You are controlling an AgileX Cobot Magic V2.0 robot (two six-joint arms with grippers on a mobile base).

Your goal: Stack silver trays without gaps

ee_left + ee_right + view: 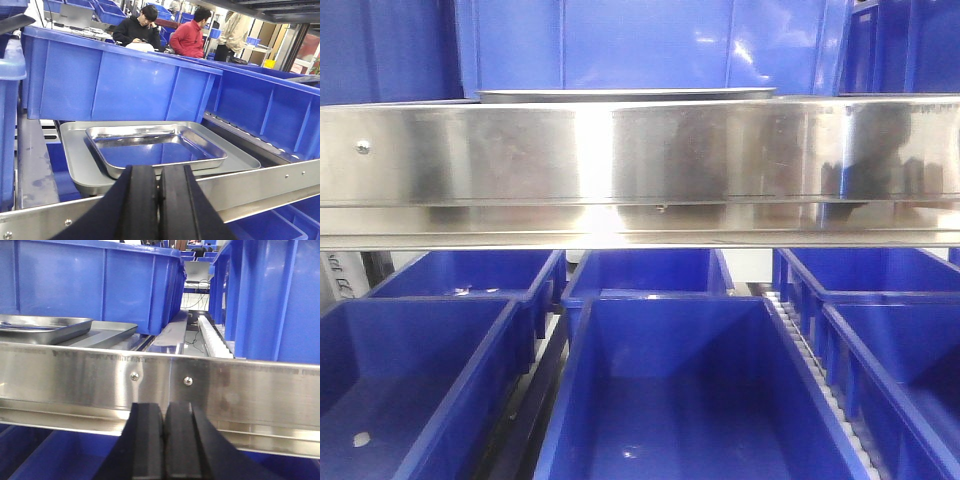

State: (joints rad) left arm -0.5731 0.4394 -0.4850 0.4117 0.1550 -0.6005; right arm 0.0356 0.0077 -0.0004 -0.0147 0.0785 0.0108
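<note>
Two silver trays lie on the shelf behind the steel rail. The upper tray (155, 147) sits roughly square on the lower tray (75, 150), its near rim within the lower tray's rim. In the right wrist view the upper tray (42, 327) and lower tray (107, 330) show at the left. From the front only a thin tray edge (620, 95) shows above the rail. My left gripper (160, 172) is shut and empty, just in front of the rail, below the trays. My right gripper (164, 410) is shut and empty too, close to the rail, right of the trays.
A long brushed-steel rail (640, 165) with screws runs across the shelf front. Blue bins (115, 82) stand behind the trays and blue bins (670, 390) fill the level below. A white roller track (215, 340) lies right of the trays. People sit in the background.
</note>
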